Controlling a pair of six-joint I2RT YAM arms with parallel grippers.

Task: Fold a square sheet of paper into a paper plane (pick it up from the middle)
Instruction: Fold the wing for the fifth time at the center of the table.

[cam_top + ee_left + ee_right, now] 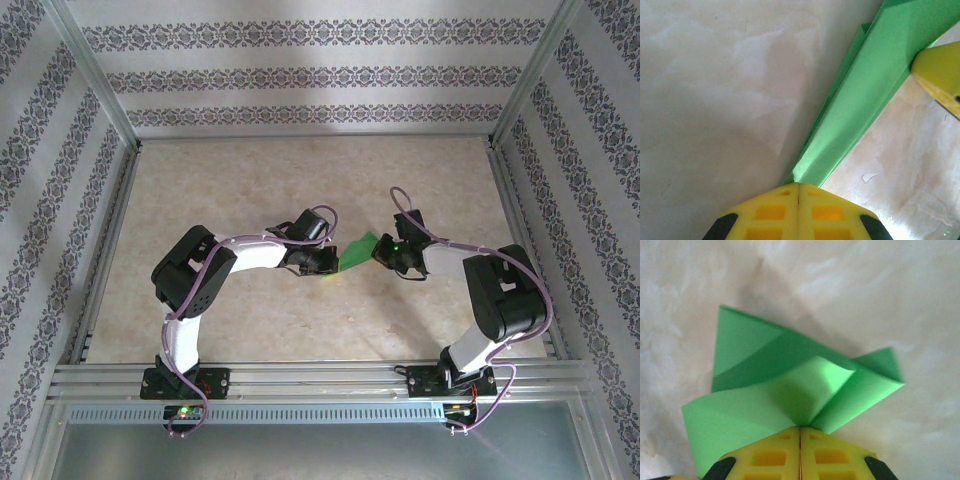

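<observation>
The bright green sheet of paper is folded into a narrow, layered paper plane (358, 250), held above the table between my two arms. My left gripper (325, 262) is shut on its left end. In the left wrist view the yellow jaws (798, 184) are pressed together on the tip, and the plane (865, 95) runs up to the right as a creased strip. There one yellow fingertip (940, 70) of my right gripper touches its edge. My right gripper (385, 250) is shut on the other end. In the right wrist view the gripper (800, 429) pinches a crease and the plane's flaps (790, 385) spread to both sides.
The beige marbled tabletop (300, 180) lies below the paper, with free room at the back and on both sides. Aluminium frame rails (300, 378) run along the near edge by the arm bases, and patterned walls (310, 75) close in the workspace.
</observation>
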